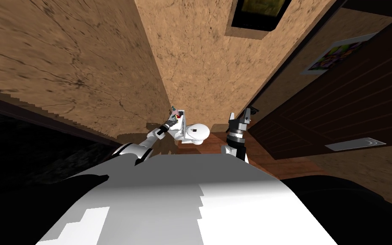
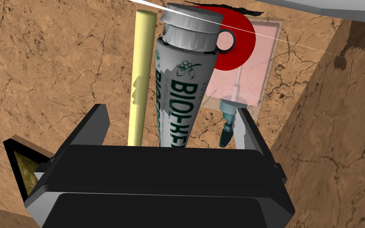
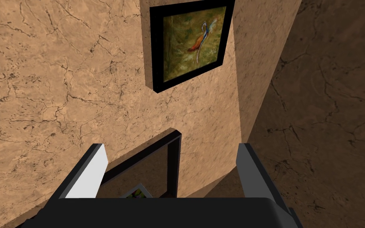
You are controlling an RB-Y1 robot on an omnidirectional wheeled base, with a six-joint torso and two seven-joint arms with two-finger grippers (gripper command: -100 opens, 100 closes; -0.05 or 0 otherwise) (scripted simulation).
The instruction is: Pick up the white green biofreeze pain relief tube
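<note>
Smooth, faintly glossy tube (image 2: 175, 111), ridged cap (image 2: 191, 27); rough, cracked tan wall (image 2: 51, 67).

You have right gripper (image 3: 171, 147) with fingers (image 3: 88, 174) spread wide and standing free, one lit pale, other in grey shade. Past them: tan cracked wall (image 3: 59, 79), one side of corner bright, other side shadowed. Black-framed picture (image 3: 191, 41) of long-tailed bird on bright side. Dark frame (image 3: 174, 158) lies between fingers, with corner of colourful print (image 3: 136, 193) close to gripper body.

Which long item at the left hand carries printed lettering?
The white tube, capped grey; the pale yellow stick beside it is plain.
</note>
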